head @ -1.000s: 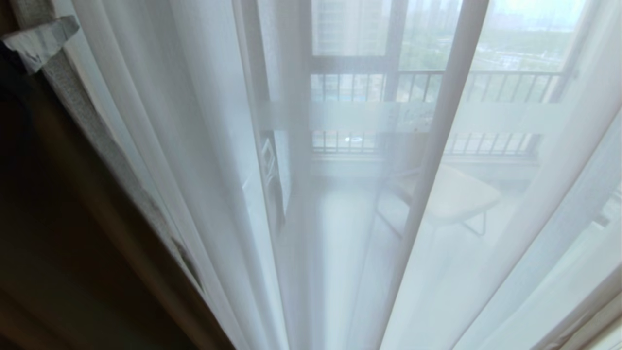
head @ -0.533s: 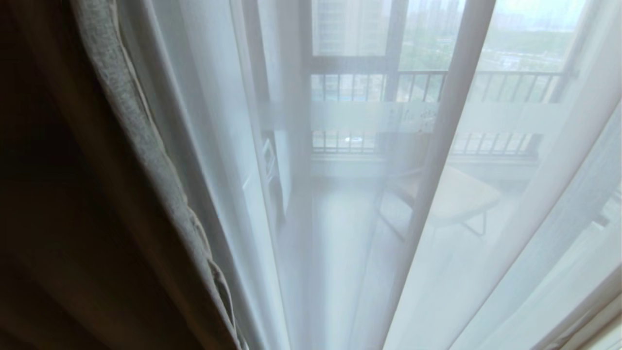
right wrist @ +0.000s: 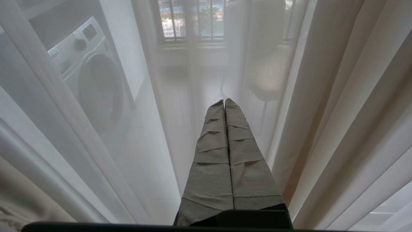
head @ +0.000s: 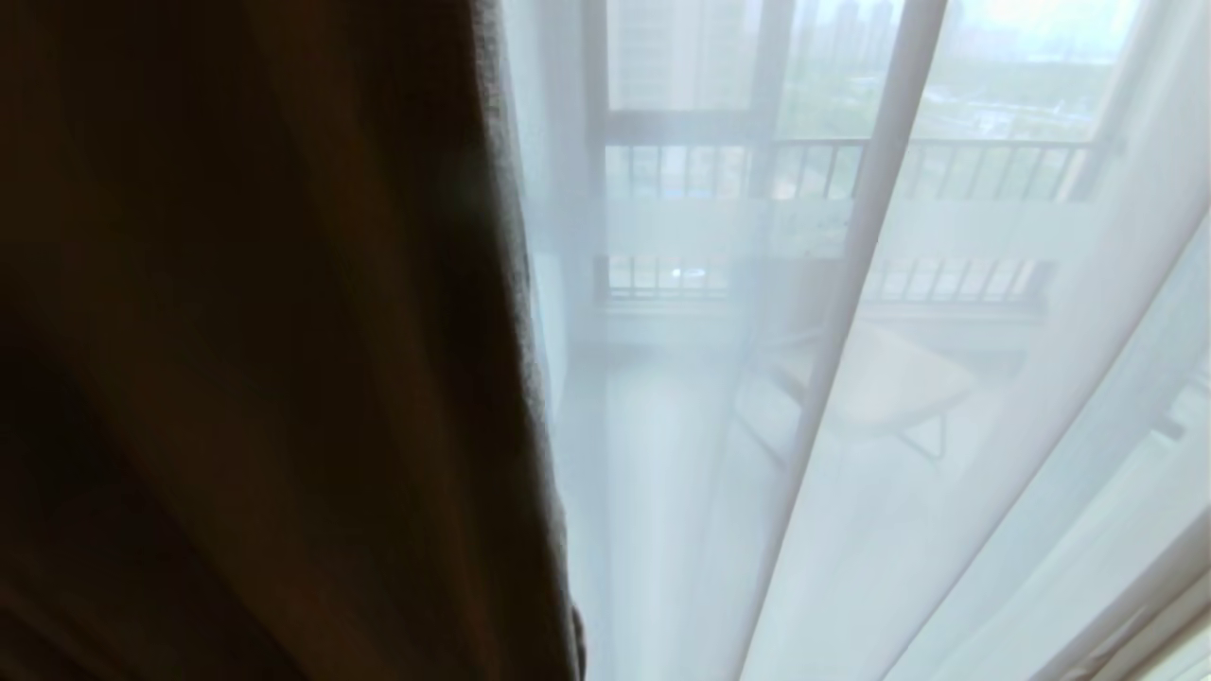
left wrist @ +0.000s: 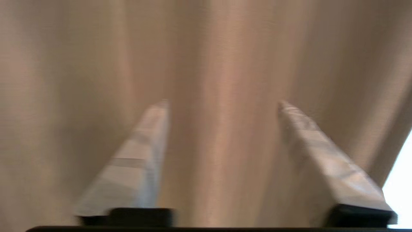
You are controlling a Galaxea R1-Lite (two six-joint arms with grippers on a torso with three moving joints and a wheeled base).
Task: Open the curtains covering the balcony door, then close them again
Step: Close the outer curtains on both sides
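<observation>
The thick beige curtain (head: 284, 359) hangs in shadow over the left half of the head view. Its edge runs down near the middle. The sheer white curtain (head: 946, 473) covers the right half in long folds. Through it shows the balcony door (head: 700, 227) with its frosted band. My left gripper (left wrist: 222, 103) is open with its fingers spread wide, facing the folds of the beige curtain (left wrist: 225, 58); nothing is pinched between them. My right gripper (right wrist: 224, 100) is shut and empty, and it points at the sheer curtain (right wrist: 161, 129). Neither arm shows in the head view.
Behind the sheer layer lie a balcony floor, a light chair (head: 889, 388) and a dark bar railing (head: 946, 156). A white washing machine (right wrist: 93, 80) stands behind the sheer layer in the right wrist view. More beige folds (right wrist: 354, 112) hang beside the right gripper.
The beige curtain has swept rightward across the head view, from a strip at the left to the whole left half. The wrapped fingertip at the top left corner has gone from view.
</observation>
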